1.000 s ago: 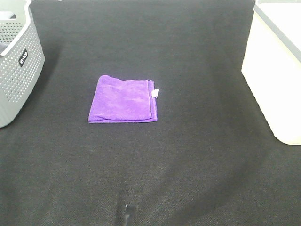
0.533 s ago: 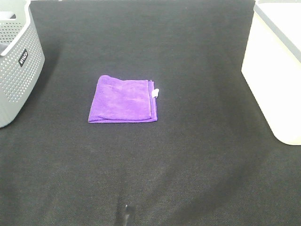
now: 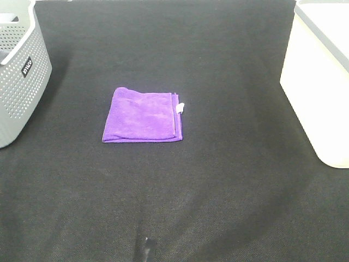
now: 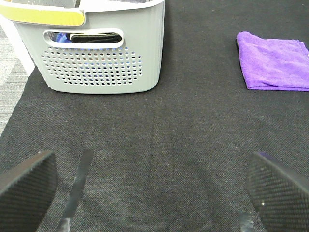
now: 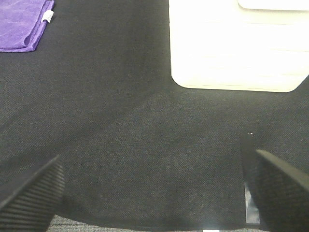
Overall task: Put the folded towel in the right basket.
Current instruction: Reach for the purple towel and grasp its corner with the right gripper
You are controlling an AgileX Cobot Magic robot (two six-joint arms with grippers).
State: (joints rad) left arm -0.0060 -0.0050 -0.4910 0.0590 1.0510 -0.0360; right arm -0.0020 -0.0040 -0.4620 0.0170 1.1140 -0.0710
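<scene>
The folded towel (image 3: 143,115) is lying flat on the black-covered desk (image 3: 218,180), a little left of the middle, well apart from both baskets. Open cloth is stretching on all sides of it. A wide bare lane is running from its right edge to the white right basket (image 3: 319,93), which is standing at the right border of the exterior high view. The grey perforated left basket (image 3: 22,76) is sitting at the left border.

The grey basket is carrying a small black label (image 3: 26,66) with white lettering too small to read. A small white tag (image 3: 180,107) is sticking out of the towel's right edge, toward the right basket; any print on it cannot be made out.

The towel is lying nearly square to the desk. Its slightly longer side is running left to right, and its layered edge is facing right.

The left hand (image 4: 153,186) is hanging over bare cloth with its fingers spread wide, gripping nothing, and the grey basket and the towel are lying beyond it. The right hand (image 5: 155,191) is likewise spread and empty over bare cloth, short of the white basket's wall.
</scene>
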